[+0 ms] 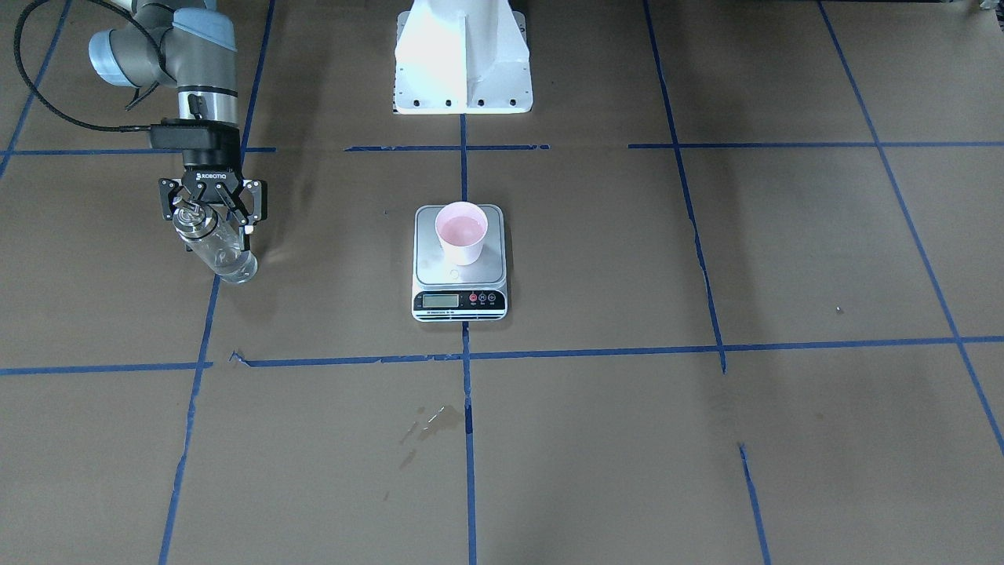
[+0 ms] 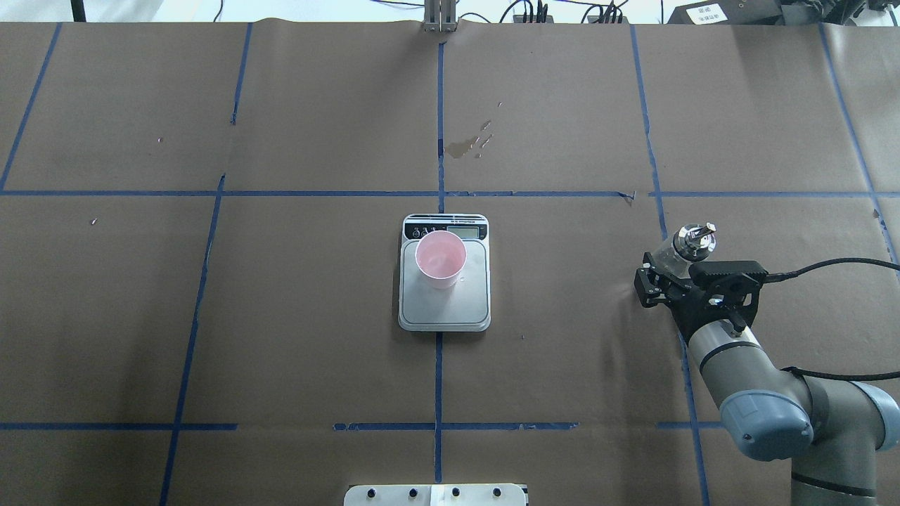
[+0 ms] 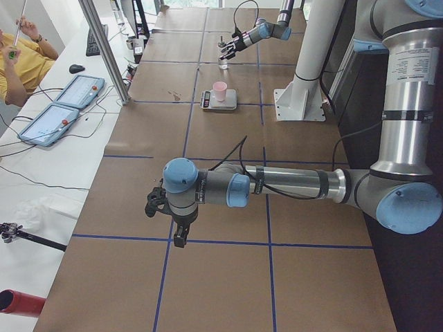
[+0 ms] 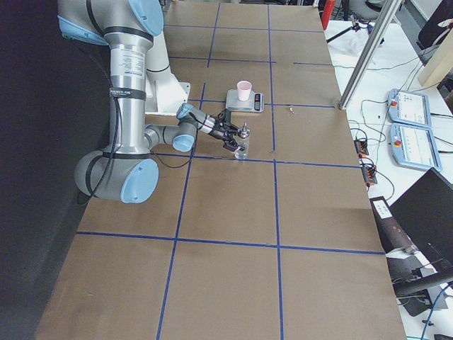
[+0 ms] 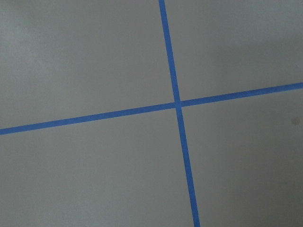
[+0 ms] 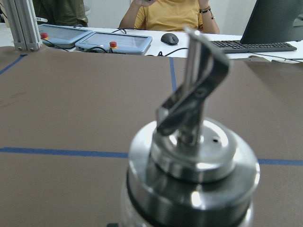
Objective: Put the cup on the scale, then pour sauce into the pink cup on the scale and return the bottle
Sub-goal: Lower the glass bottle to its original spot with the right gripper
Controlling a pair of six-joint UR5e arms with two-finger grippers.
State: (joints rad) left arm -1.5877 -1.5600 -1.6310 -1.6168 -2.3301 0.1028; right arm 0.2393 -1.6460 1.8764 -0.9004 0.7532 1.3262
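Straddling the bottle (image 1: 227, 259) below its collar, the right gripper (image 1: 216, 222) is idling far right of the scale (image 1: 471, 275); clamped or loose, cannot tell. Left gripper (image 3: 156, 202) is hanging aside, fully open. Cup (image 1: 461, 231) is sitting on the scale. Glass is looking slick, fragile, probably top-heavy: hold mid-body.

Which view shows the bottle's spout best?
Right wrist-mounted: the spout fills the frame, close up. Front-facing shows it foreshortened within the right gripper. Overhead shows it small but clear. Exterior right shows only a speck; exterior left, nothing legible; left wrist, none.
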